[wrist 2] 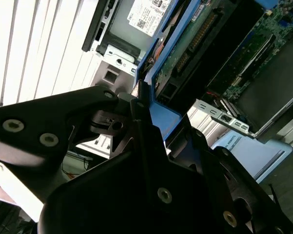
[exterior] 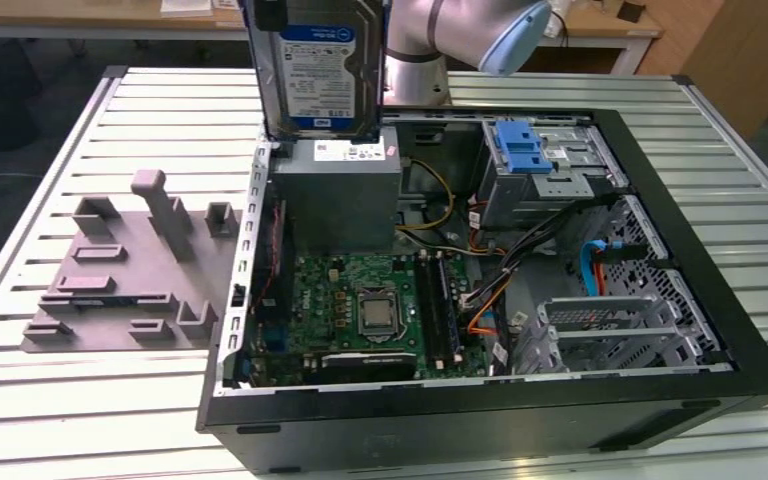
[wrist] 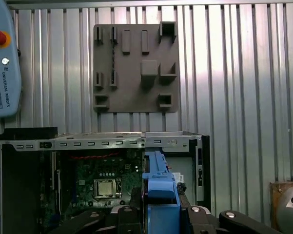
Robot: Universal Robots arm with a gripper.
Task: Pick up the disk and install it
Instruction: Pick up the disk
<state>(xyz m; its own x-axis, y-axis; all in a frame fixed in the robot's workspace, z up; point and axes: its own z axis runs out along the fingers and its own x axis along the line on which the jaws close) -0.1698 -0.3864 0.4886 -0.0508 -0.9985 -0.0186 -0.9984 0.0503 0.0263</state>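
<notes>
The pincer (wrist: 159,202) clamps the disk (exterior: 317,65) by its blue frame, hanging it upright, long axis vertical, over the power-supply box (exterior: 335,195) in the open computer case (exterior: 491,405).

Looking at the computer case (exterior: 491,425) lying open on the slatted table (exterior: 64,400), toward the exterior view's right. Finding the fixture plate (exterior: 117,290) lying just beside it, on that view's left. Seeing, inside the case, the power-supply box (exterior: 335,195) sitting at the far end on the exterior view's left, the motherboard (exterior: 357,310) lying just in front of it, and the drive cage (exterior: 544,160) at the far right. Finding the disk (exterior: 317,70) hanging upright just above that box, clamped in the gripper (wrist 2: 136,109).
</notes>
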